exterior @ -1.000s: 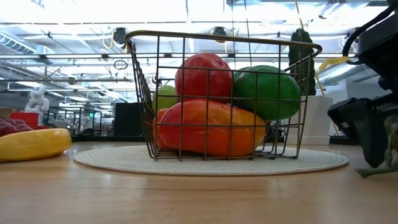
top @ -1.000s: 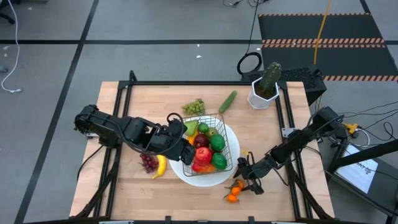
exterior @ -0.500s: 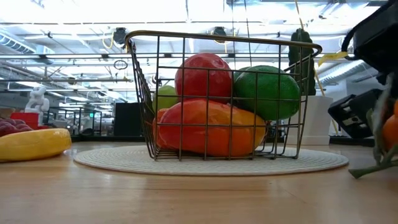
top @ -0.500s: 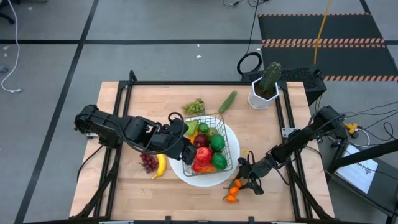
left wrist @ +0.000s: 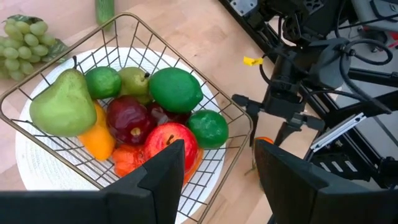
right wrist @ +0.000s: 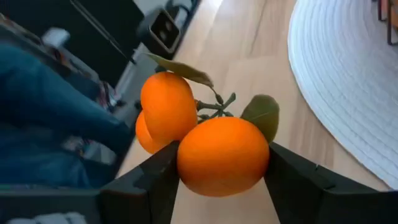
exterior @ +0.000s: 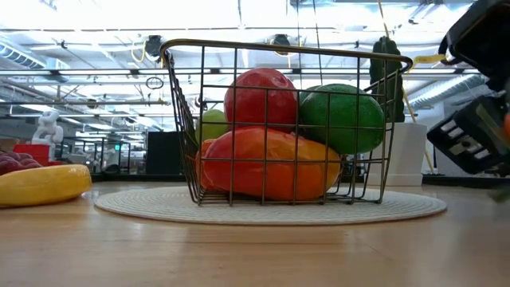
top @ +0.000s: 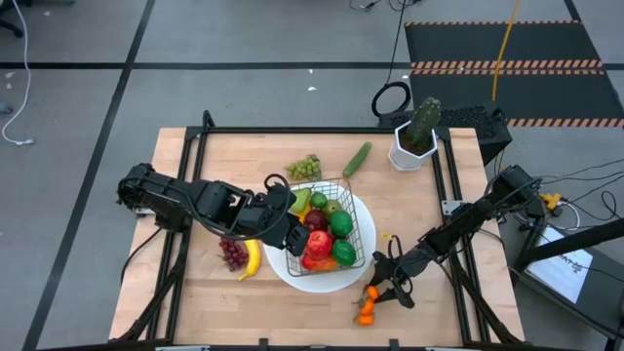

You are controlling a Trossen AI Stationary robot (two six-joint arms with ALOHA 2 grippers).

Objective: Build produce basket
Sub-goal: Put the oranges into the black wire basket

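Observation:
The wire basket (top: 330, 226) stands on the round white plate (top: 363, 275) and holds apples, pears, limes and an orange pepper (left wrist: 99, 142). My left gripper (top: 279, 220) is open and empty over the basket's left side; its fingers (left wrist: 168, 177) frame the basket rim (left wrist: 245, 118). My right gripper (top: 386, 283) is near the table's front right, shut on a cluster of tangerines (top: 368, 305) with leaves. Green grapes (top: 304, 168), a cucumber (top: 357, 158), purple grapes (top: 232, 255) and a banana (top: 253, 261) lie on the table. My right gripper pinches one tangerine of the cluster by its two sides (right wrist: 189, 163) between its two fingers (right wrist: 292, 180). The fingers slant down from the table's right side. The other tangerines (right wrist: 166, 107) and the leaves stick out beyond the fingertips. The cluster is lifted off the table.
A white pot with a cactus (top: 416, 136) stands at the far right corner. Bare wood lies along the near edge (top: 283, 312) and at the far left (top: 224, 156). The plate's rim (right wrist: 348, 112) is close to the right gripper.
My right gripper has gone up with the tangerine cluster. In the low view the gripper and the leaf were down at the tabletop; now the gripper is higher and the cluster is off the wood.

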